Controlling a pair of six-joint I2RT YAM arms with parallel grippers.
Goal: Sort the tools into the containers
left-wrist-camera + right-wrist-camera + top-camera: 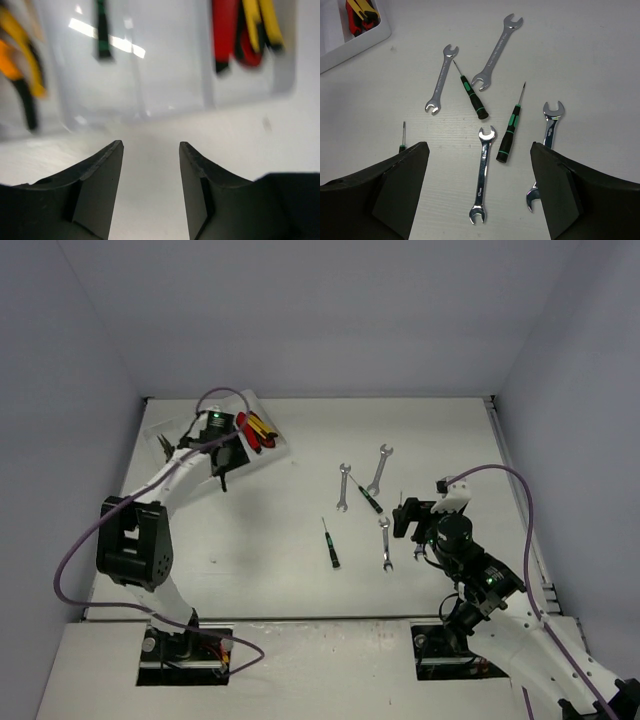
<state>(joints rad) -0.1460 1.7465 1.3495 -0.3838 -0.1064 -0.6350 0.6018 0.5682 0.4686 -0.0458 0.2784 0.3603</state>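
Between picks: tray (165, 107) part-filled, table (600, 60) not yet cleared.
My left gripper (150, 150) hangs empty, fingers apart, at the tray's near wall. Inside lie a screwdriver (101, 30) and pliers (20, 65). My right gripper (405, 520) is spread wide and empty over four wrenches (482, 180) and three loose screwdrivers (509, 134). Next, I judge, the left should go to the nearest loose screwdriver, while the right stays still.
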